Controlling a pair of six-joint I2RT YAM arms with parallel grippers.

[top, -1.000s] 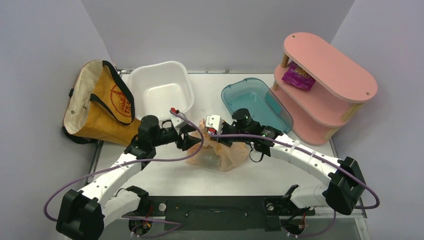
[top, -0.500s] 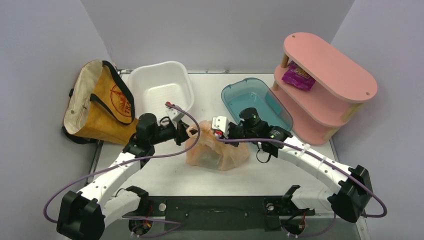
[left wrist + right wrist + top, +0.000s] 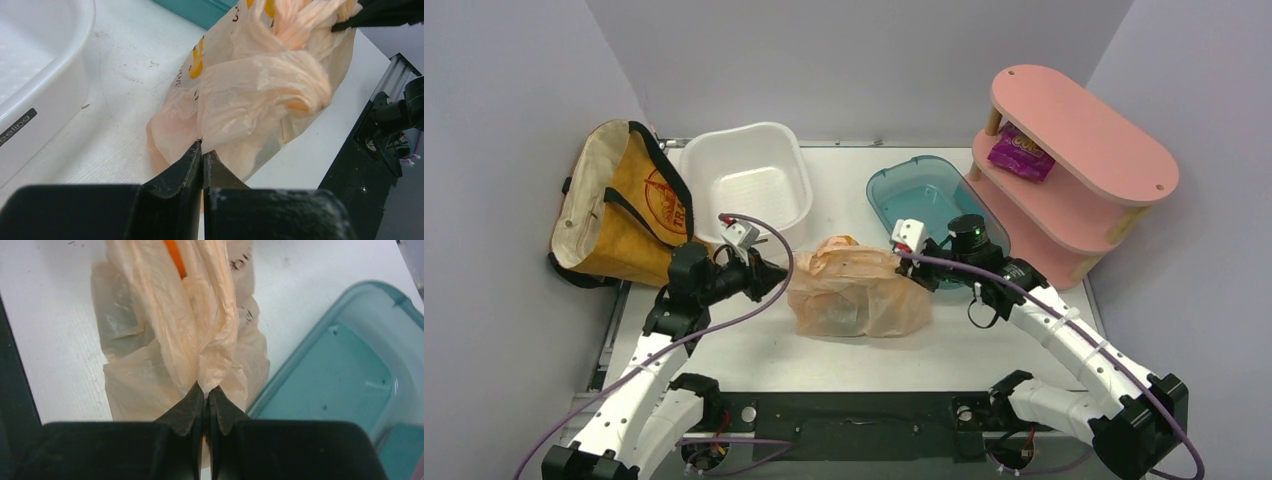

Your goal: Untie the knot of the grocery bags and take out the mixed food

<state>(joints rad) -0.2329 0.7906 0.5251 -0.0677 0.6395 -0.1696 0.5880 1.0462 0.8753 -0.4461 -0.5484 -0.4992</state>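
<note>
We record the peach plastic bag (image 3: pixel 859 298) lying at the centre of the top view on the white tabletop (image 3: pixel 844 345), between the two arms. Its handles are pulled apart, and the knot (image 3: pixel 300 85) is undone. The left jaws are fully closed, and in the left wrist view their tips meet on a thin fold of the bag's film at its left edge. The right jaws are likewise closed, pinching a gathered strand of the same bag at its right end, just beside the teal tub (image 3: pixel 934 200). The bag's contents cannot be identified through the film. The canvas tote (image 3: pixel 629 215) sits at the upper left of the top view, just beside the white tub (image 3: pixel 746 180). A purple packet (image 3: pixel 1021 153) rests on the middle tier of the pink shelf (image 3: pixel 1079 150) at upper right.
</note>
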